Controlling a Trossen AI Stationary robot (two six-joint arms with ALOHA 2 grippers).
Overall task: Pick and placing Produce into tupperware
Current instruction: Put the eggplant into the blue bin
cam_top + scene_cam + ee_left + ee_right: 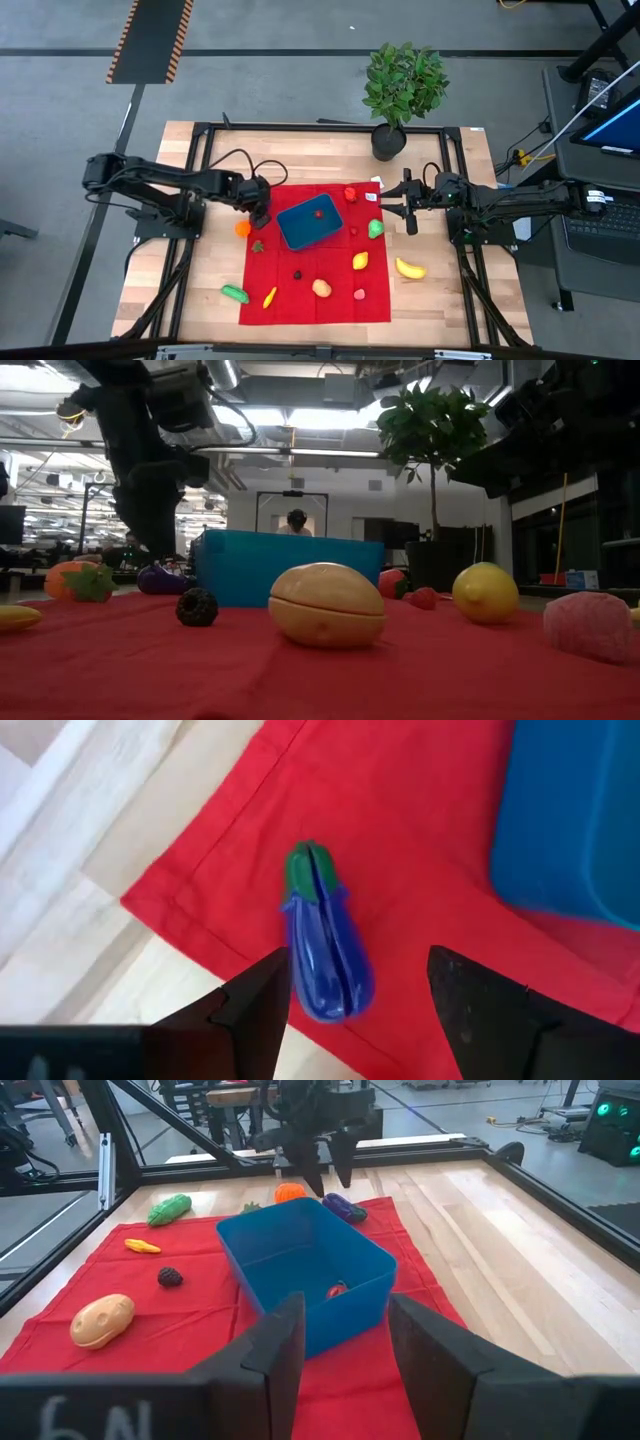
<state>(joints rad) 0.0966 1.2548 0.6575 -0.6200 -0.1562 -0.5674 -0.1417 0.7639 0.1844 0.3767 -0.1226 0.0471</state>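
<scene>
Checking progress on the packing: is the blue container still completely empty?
No, the blue container already holds one small red piece on its floor, seen from the right wrist.

1. A glossy, smooth plastic toy eggplant point(325, 945) lies on a matt red cloth point(400, 840) with a stitched hem.
2. The blue tupperware point(305, 1270) looks like smooth, semi-matt plastic.
3. The table point(500, 1230) is pale, lightly varnished wood planks, framed in black metal.
</scene>
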